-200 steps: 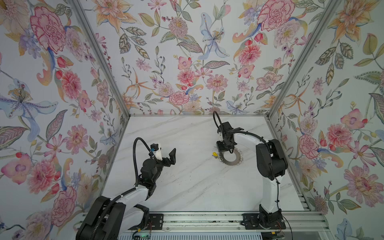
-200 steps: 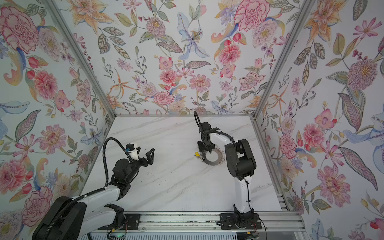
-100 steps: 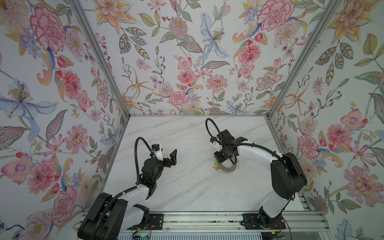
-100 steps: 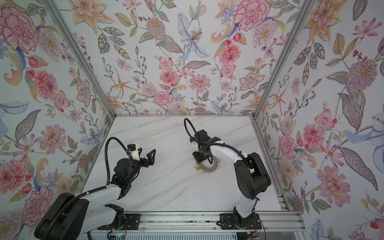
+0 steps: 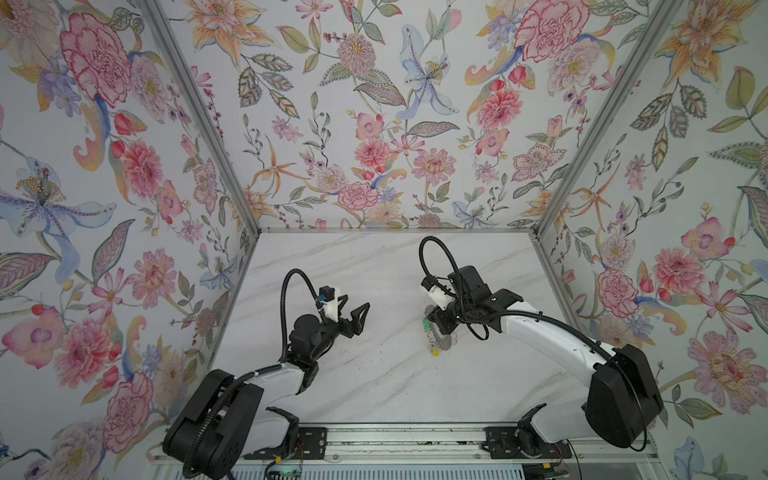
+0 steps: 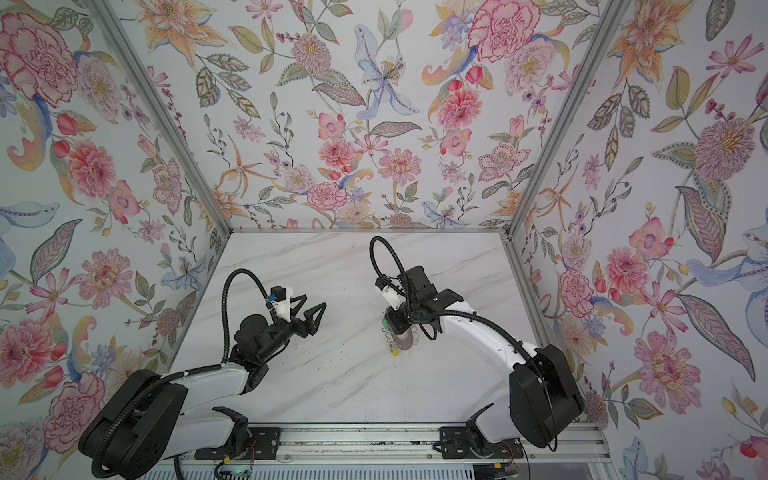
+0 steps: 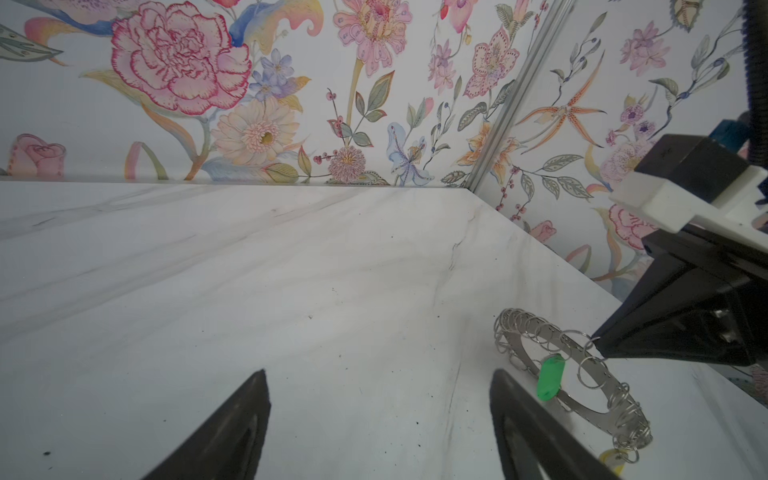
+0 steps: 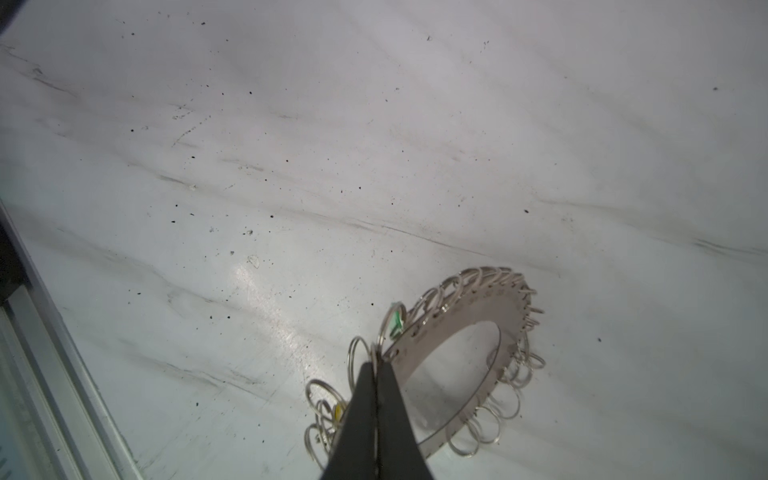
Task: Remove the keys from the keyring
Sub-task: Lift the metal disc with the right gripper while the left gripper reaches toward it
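The right end effector [image 8: 375, 368], jaws pinched shut on the rim of the flat grey metal keyring disc [image 8: 465, 309] fringed w/ small wire loops [image 8: 505, 405], holds it tilted over the white marble-look worktop [image 5: 374, 382]. Whether the disc's low edge touches the surface can't be told. A bright green oblong plastic tag [image 7: 550, 378] hangs from a loop near that pinch point, on the side facing the left end effector [image 7: 378, 374]. A yellow oblong plastic tag [image 5: 435, 352] dangles at the disc's low end, farther from the grip. Any key blades are too small to make out. The left end effector, jaws spread wide & holding nothing, sits well apart from the disc, which lies ahead of it & off beyond one fingertip, not btwn the two. Likely step: bring the left in for the green tag. To do it well:
- Centre the tag btwn the open jaws before closing.
- Grip the tag, not the wire.
- Go slow, since the tag prob. swings freely.
- The right needs a firm hold so the disc doesn't twist.

Risk: snagging neighbouring loops.
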Available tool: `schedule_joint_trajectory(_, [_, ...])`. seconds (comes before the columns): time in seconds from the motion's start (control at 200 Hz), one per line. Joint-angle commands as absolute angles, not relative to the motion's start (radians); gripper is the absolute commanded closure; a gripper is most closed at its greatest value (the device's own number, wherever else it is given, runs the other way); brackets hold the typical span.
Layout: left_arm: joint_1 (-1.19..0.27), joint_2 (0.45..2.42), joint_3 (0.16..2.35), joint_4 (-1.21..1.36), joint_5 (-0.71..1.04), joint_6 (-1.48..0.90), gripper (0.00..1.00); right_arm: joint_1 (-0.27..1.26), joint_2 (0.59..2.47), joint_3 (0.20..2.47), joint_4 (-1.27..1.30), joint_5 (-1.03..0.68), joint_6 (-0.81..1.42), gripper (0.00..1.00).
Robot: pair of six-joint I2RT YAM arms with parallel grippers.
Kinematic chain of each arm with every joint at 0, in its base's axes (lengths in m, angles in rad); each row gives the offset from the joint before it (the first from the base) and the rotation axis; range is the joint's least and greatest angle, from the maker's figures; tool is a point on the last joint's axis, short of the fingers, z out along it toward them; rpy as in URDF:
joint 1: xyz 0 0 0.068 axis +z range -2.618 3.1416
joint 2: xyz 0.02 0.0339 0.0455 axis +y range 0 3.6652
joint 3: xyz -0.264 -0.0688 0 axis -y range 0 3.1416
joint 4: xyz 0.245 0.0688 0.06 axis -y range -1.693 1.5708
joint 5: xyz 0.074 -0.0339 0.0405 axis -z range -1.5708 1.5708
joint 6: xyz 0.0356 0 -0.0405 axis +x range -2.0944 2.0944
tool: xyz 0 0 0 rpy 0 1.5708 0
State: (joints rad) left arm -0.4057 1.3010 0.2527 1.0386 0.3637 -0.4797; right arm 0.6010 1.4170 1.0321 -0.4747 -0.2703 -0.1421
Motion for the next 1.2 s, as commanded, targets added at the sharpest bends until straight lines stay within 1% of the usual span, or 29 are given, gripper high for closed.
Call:
schedule_joint_trajectory(0.0, [-0.447,1.341,0.292,1.154,0.497,-0.462,0.19,0.598,1.364,1.019,-0.44,-0.351,-0.14,0.96])
schedule_joint_trajectory(0.095, [-0.492,1.371,0.309,1.193,0.544,-0.451,0.24,0.591,1.347,1.019,-0.441,-0.394,-0.124,0.96])
schedule_joint_trajectory(0.25, [-0.566,1.39,0.33,1.201,0.57,-0.421,0.27,0.577,1.345,1.024,-0.445,-0.461,-0.115,0.97])
schedule_joint_trajectory(0.405, [-0.599,1.435,0.355,1.187,0.578,-0.403,0.27,0.548,1.35,1.047,-0.432,-0.56,-0.097,0.97])
schedule_joint_trajectory(0.515, [-0.599,1.471,0.375,1.191,0.602,-0.421,0.27,0.546,1.356,1.072,-0.428,-0.591,-0.091,0.97])
schedule_joint_trajectory(0.856, [-0.601,1.541,0.403,1.214,0.642,-0.452,0.28,0.577,1.426,1.146,-0.407,-0.61,-0.081,0.97])
schedule_joint_trajectory(0.926, [-0.602,1.554,0.414,1.225,0.666,-0.472,0.33,0.577,1.434,1.152,-0.405,-0.583,-0.084,0.96])
schedule_joint_trajectory(0.986, [-0.612,1.554,0.416,1.234,0.676,-0.483,0.36,0.574,1.443,1.156,-0.393,-0.527,-0.071,0.96])
schedule_joint_trajectory(1.096, [-0.652,1.554,0.427,1.238,0.667,-0.48,0.37,0.57,1.468,1.169,-0.357,-0.491,-0.031,0.96])
schedule_joint_trajectory(1.111, [-0.658,1.583,0.43,1.238,0.667,-0.481,0.37,0.569,1.471,1.17,-0.35,-0.49,-0.027,0.96])
schedule_joint_trajectory(1.196, [-0.696,1.603,0.444,1.241,0.667,-0.479,0.38,0.568,1.488,1.176,-0.317,-0.464,-0.002,0.96])
